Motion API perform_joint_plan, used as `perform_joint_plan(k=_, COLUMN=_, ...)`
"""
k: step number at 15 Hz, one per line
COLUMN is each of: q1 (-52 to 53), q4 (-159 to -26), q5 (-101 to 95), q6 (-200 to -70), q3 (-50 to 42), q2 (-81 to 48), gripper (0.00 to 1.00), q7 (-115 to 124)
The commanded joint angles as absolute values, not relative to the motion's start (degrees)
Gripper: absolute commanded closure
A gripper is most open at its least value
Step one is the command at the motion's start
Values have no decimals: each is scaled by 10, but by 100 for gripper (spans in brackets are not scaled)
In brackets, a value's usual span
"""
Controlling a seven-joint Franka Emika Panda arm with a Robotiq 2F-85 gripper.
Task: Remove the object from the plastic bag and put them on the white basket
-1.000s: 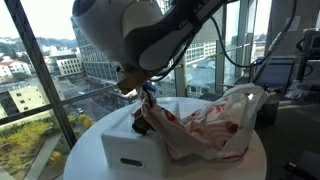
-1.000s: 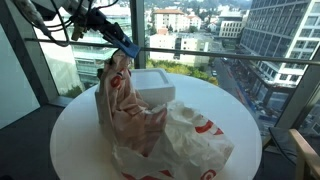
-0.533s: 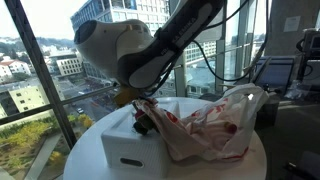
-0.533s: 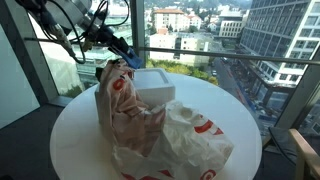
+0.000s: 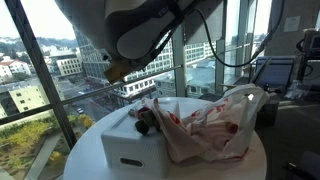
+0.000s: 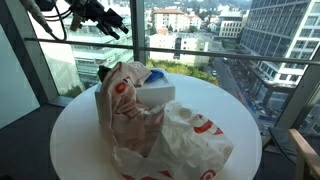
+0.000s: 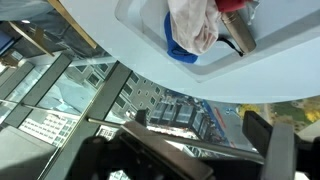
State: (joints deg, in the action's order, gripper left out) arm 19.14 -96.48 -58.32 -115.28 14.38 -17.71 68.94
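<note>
In an exterior view my gripper hangs at 10 o'clock above the white basket, clear of it; I cannot tell its jaws from here. The objects lie on top of the upturned basket, along its right side, touching the plastic bag, which slumps at 3 o'clock on the round table.

In an exterior view the gripper sits at 11 o'clock, well above the bag, and a blue object shows on top of the upturned basket.

In the wrist view I see the fingers spread wide with nothing between them. At 12 o'clock on top of the basket lie the blue object, a white cloth and a dark piece.
</note>
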Motion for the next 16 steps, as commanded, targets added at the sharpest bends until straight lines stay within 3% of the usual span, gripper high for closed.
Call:
perform_joint_plan(k=1, q1=175, q4=-1053, q5=-473, q6=-1131, q3=151, q2=-85, gripper=0, q7=601)
perform_joint_plan(k=11, q1=152, q4=-1391, q5=-82, q6=-1281, q3=138, q2=121, gripper=0, q7=297)
perform_joint_plan(k=16, q1=127, q4=-1490, q5=-202, q6=-1413, q3=169, q2=98, gripper=0, q7=357)
